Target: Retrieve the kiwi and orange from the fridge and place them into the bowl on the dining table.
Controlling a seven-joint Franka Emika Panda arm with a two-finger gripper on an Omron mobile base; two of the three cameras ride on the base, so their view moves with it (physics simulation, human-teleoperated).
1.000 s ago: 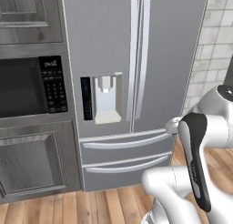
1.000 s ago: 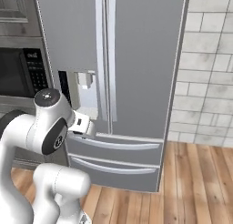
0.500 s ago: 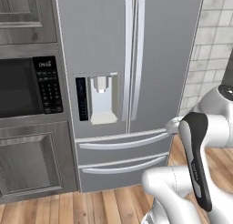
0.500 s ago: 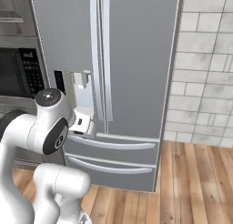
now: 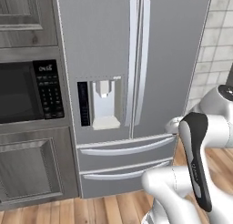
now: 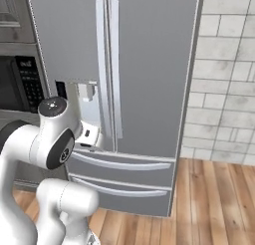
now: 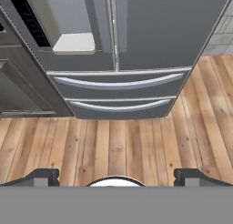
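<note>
Jaws [image 7: 116, 176] stand fully released, holding nothing. Fridge [image 7: 150, 32] lies ahead of the jaws, both doors and drawers closed.

microwave [image 5: 25, 93]: built in, dark door | lower cabinet [image 5: 32, 170]: grey, panelled | wall [image 6: 226, 74]: pale brick | floor [image 7: 118, 148]: wood planks

My gripper [image 7: 116, 176] hung wide open over the wood floor [image 7: 113, 145], finger tips [image 7: 43, 176] far apart with nothing between them. Ahead stood the fridge [image 7: 154, 32], doors shut, both drawers [image 7: 119, 84] closed, its dispenser [image 7: 73, 42] at upper left beside a grey cabinet [image 7: 20, 89].
</note>
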